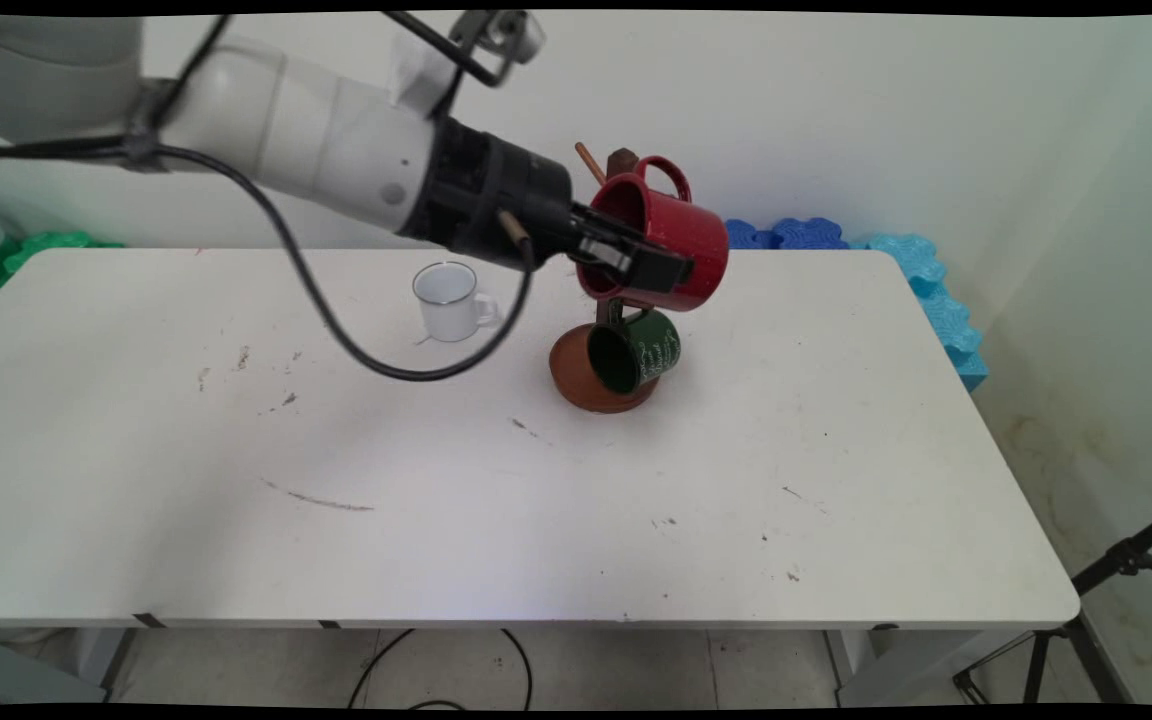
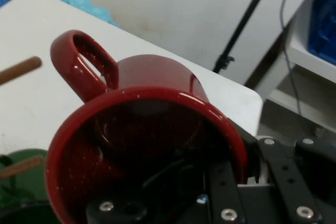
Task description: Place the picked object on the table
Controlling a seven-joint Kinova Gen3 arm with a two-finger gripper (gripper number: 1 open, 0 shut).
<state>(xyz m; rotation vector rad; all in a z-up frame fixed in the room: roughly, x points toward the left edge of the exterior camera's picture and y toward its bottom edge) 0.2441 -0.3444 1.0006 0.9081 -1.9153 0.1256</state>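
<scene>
My gripper (image 1: 641, 262) is shut on the rim of a red mug (image 1: 671, 240), one finger inside it and one outside. The mug lies on its side in the air, its mouth toward the arm and its handle (image 1: 674, 175) up by the top pegs of a brown mug tree (image 1: 604, 372). A green mug (image 1: 636, 350) hangs on a lower peg just beneath. In the hand view the red mug (image 2: 142, 145) fills the frame, handle (image 2: 84, 61) at upper left, a wooden peg (image 2: 21, 70) to its left, the green mug (image 2: 21, 182) at lower left.
A small white enamel mug (image 1: 448, 300) stands upright on the white table (image 1: 436, 500), left of the mug tree. Blue foam blocks (image 1: 896, 260) line the far right edge, green ones (image 1: 36, 248) the far left. A black tripod (image 1: 1116, 580) stands off the right side.
</scene>
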